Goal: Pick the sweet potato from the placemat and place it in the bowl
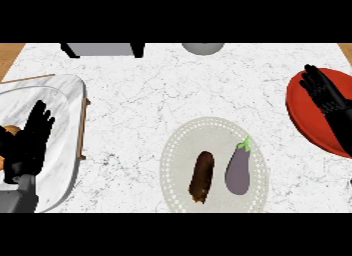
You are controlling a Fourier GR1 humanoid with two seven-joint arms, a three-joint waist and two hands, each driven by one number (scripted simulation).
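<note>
Brown oblong sweet potato (201,176) beside purple eggplant (239,168) on pale oval placemat (180,150) near table's front edge, my right hand (332,102) open over red bowl (303,112), my left hand (24,142) open, empty

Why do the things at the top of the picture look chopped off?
In the head view, the picture's edge cuts through the grey box and the grey round thing at the counter's far side, so only parts show. The sweet potato and eggplant on the placemat show whole, with soft shadows.
</note>
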